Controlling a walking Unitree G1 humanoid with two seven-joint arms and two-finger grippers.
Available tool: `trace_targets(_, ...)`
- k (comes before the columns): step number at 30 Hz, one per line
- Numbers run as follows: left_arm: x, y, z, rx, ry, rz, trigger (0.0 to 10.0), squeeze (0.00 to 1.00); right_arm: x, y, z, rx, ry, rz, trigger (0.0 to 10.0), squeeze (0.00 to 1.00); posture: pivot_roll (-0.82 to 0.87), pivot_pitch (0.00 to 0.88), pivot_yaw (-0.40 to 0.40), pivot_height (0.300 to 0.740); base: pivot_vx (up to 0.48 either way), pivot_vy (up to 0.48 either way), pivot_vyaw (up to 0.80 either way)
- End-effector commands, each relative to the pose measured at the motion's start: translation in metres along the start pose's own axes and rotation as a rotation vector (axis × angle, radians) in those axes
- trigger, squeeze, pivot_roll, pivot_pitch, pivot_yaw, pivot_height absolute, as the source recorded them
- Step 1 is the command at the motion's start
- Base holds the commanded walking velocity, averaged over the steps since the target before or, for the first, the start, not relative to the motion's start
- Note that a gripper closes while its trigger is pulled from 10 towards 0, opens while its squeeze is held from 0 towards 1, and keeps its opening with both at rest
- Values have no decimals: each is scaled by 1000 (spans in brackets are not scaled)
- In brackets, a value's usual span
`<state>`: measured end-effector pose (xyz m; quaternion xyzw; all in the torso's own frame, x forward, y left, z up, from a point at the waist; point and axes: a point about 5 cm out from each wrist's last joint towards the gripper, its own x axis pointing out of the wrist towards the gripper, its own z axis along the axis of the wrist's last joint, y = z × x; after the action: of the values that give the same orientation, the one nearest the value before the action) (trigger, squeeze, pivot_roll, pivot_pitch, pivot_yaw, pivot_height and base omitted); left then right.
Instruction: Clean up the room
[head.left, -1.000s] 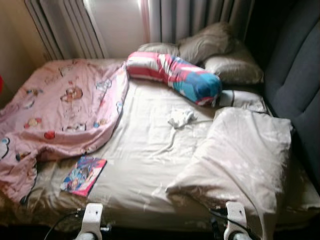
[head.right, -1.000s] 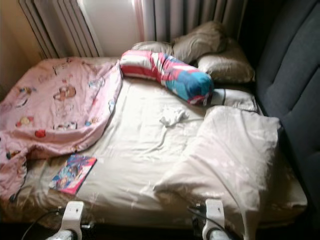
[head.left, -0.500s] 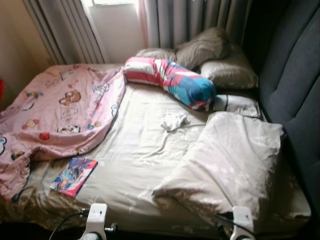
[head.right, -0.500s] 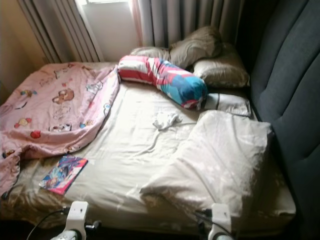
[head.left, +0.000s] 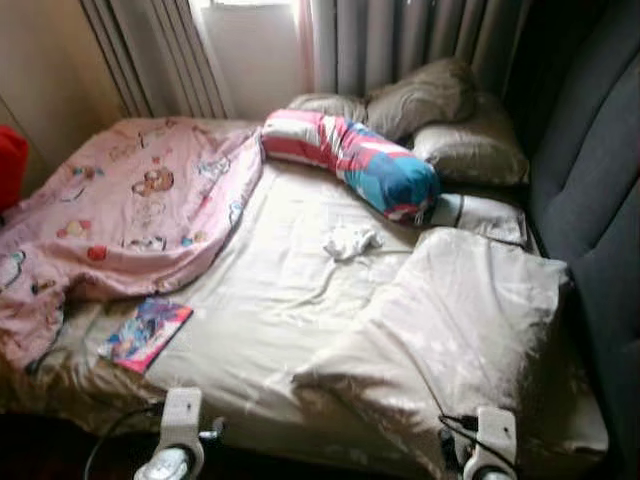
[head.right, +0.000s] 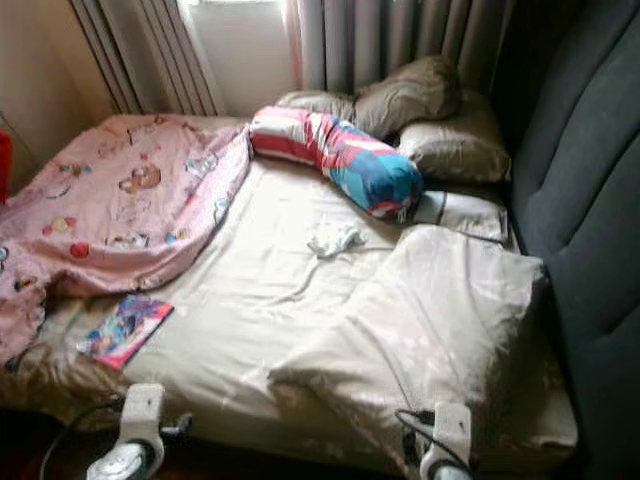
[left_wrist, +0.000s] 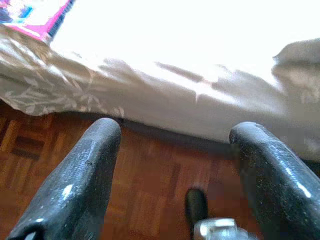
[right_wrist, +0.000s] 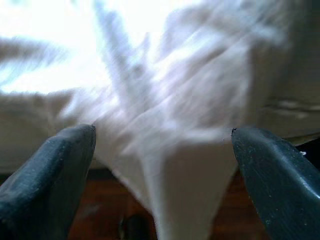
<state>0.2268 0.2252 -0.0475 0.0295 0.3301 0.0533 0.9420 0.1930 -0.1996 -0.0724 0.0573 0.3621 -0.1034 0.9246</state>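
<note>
The pink cartoon-print blanket (head.left: 130, 215) runs off the left edge, its full extent not visible. A red object (head.left: 10, 165) at far left is cut off and unidentifiable. The small crumpled white cloth (head.left: 352, 240) mid-bed is too small to identify. The colourful thin book (head.left: 145, 333) has an illegible cover. In the right wrist view, the beige rumpled duvet (right_wrist: 190, 100) is motion-blurred.

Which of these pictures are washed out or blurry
Left wrist view: the bed sheet is blown out white by glare. Right wrist view: the hanging cream blanket is smeared with blur. Eye views: soft, with the dark headboard in shadow.
</note>
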Motion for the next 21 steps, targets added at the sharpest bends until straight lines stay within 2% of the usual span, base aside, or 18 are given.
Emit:
trace_targets(1,2,13,14,-2,-63,44,10000,0,-1,4,-1,34,-20,-7,10000,0,-38,0,19,740,0,0,0)
trace_targets(4,2,19,22,-34,-110,49,10000,0,6,0,29,30,-134,-5,10000,0,-27,0,9,740,0,0,0)
trace_targets(5,2,21,34,-27,-180,40,10000,0,7,-1,42,20,-192,2,10000,0,-27,0,4,740,0,0,0)
trace_targets(8,2,19,48,-33,-277,21,10000,0,7,0,51,16,-258,11,10000,0,-26,0,-1,740,0,0,0)
trace_targets(9,1,16,55,-36,-338,-2,10000,0,5,0,56,18,-304,13,10000,0,-28,0,-2,740,0,0,0)
trace_targets(13,-1,12,58,-37,-377,-22,10000,0,4,0,59,8,-338,19,10000,0,-35,0,-4,740,0,0,0)
trace_targets(14,-5,4,57,-38,-427,-46,10000,0,1,1,62,-8,-388,33,10000,0,-40,0,-5,740,0,0,0)
trace_targets(17,-11,-3,54,-40,-467,-61,10000,0,-1,2,62,-13,-419,41,10000,0,-39,0,-7,740,0,0,0)
trace_targets(21,-17,-4,51,-51,-503,-61,10000,0,-5,1,55,-16,-424,41,10000,0,-46,5,-12,740,0,0,0)
